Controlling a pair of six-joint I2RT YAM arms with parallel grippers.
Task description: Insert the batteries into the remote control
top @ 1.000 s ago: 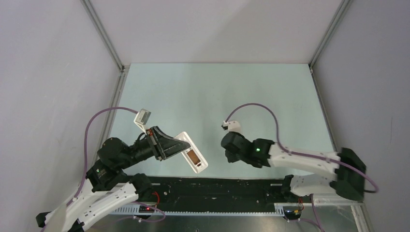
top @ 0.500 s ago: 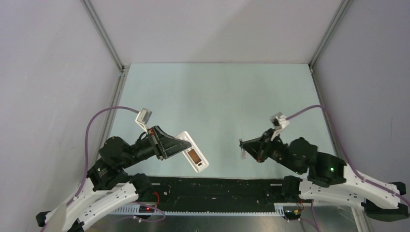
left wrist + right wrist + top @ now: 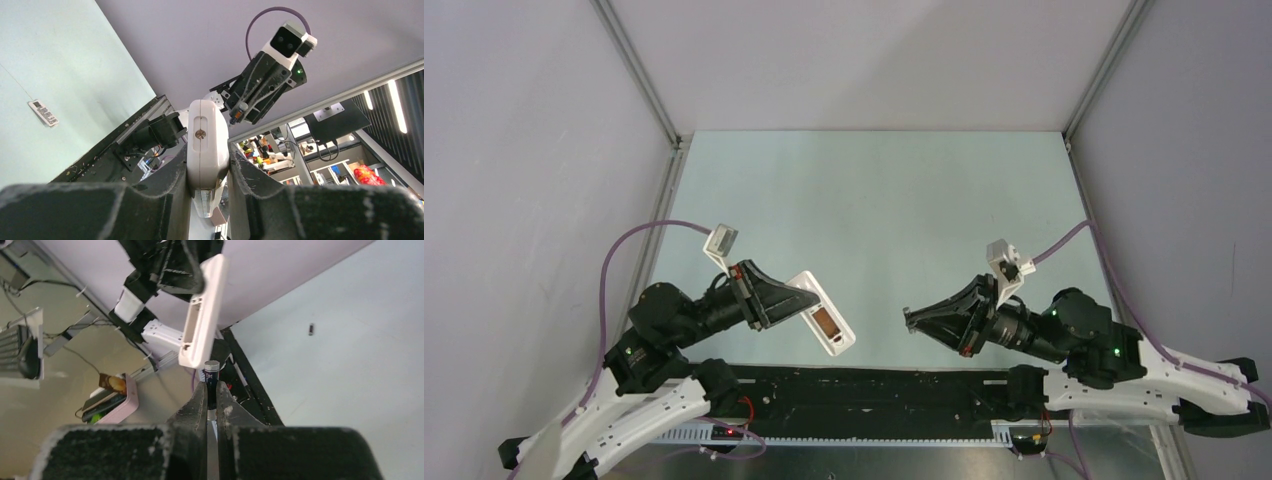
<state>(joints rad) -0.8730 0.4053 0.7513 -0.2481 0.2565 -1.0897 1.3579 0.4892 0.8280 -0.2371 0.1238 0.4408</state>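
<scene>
Two cells and one remote. The first battery (image 3: 211, 371) is pinched around its middle in my right hand (image 3: 211, 390), some centimetres away from the remote control's (image 3: 202, 315) open lower end. The second battery (image 3: 310, 329) lies on the table (image 3: 360, 365), well apart from the remote. My left hand (image 3: 207, 175) is clamped across the remote's sides, holding it off the table. The cell looks hard and slick to me — it could twist, so a grip mid-barrel suits it. The remote seems light, stiff plastic.
</scene>
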